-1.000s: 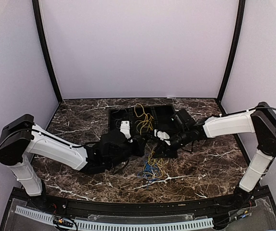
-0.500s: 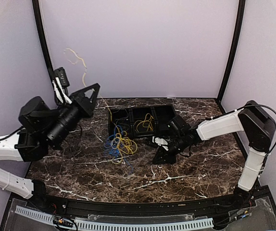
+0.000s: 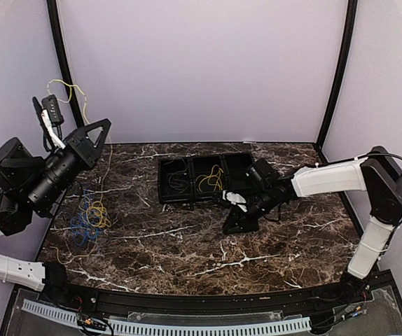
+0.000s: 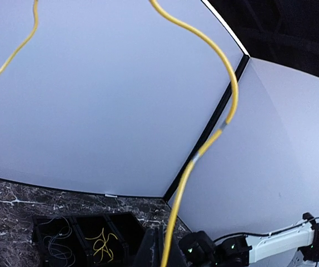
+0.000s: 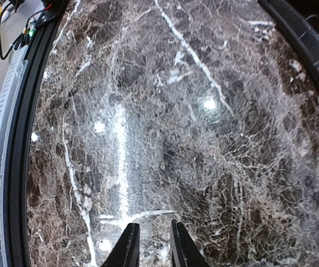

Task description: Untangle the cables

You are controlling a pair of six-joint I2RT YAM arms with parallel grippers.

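Over left edge of table (image 3: pixel 187 245), left gripper (image 3: pixel 49 112) raised high, pressed together on yellow strand. Cables (image 3: pixel 89 218) bundled below by that edge. Near centre, right gripper (image 5: pixel 151 245) low, fingers slightly apart, bare marble between.

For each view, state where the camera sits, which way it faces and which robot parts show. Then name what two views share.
Top external: high behind the bases, looking down on table, left arm, right arm and cable bundle.
Left wrist: on the raised left arm, facing the back wall; a yellow cable crosses.
Right wrist: low over the table, facing down; right gripper fingertips show.
Shared: top external and left wrist both show the black tray and right arm.
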